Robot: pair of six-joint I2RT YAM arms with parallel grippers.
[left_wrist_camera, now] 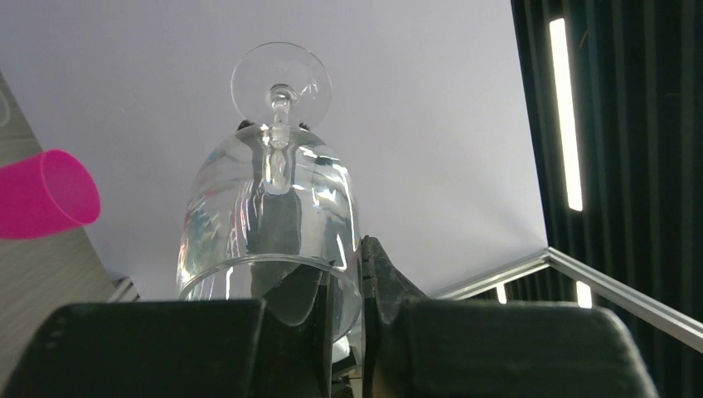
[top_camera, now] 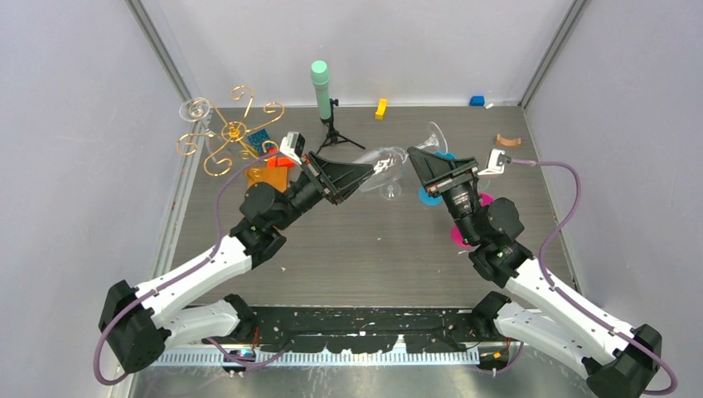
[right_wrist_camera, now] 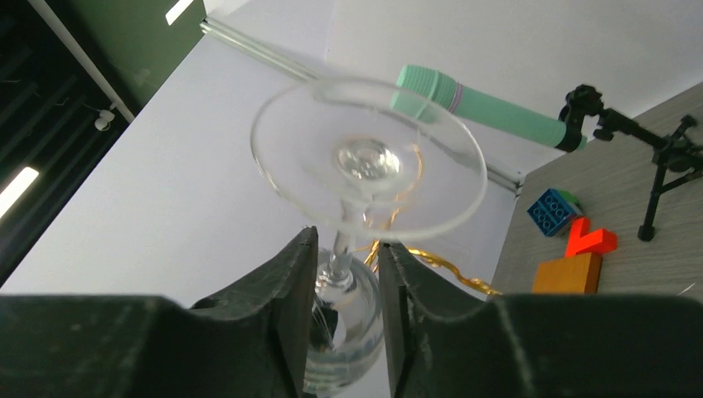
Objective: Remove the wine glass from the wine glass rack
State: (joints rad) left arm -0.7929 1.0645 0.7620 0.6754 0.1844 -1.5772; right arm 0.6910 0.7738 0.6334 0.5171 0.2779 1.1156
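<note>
1. Glasses: two for certain, the held glass mid-table and the racked glass at the far-left corner. A clear shape may be a third.
2. Racks: one rack.
3. Tripods: one tripod at the far edge.
4. Blue blocks: two, the left blue block and the corner blue block.
5. Yellow blocks: one yellow block.
6. Grippers: two, the left gripper and the right gripper.

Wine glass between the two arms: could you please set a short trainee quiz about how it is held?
1. True or false: the wine glass hangs on the gold wine glass rack.
2. The left pincer clamps the glass by its: A foot, B bowl rim, C stem?
3. Fill in: the right pincer straddles the ___.
Key: 1 false; 2 B; 3 stem.
</note>
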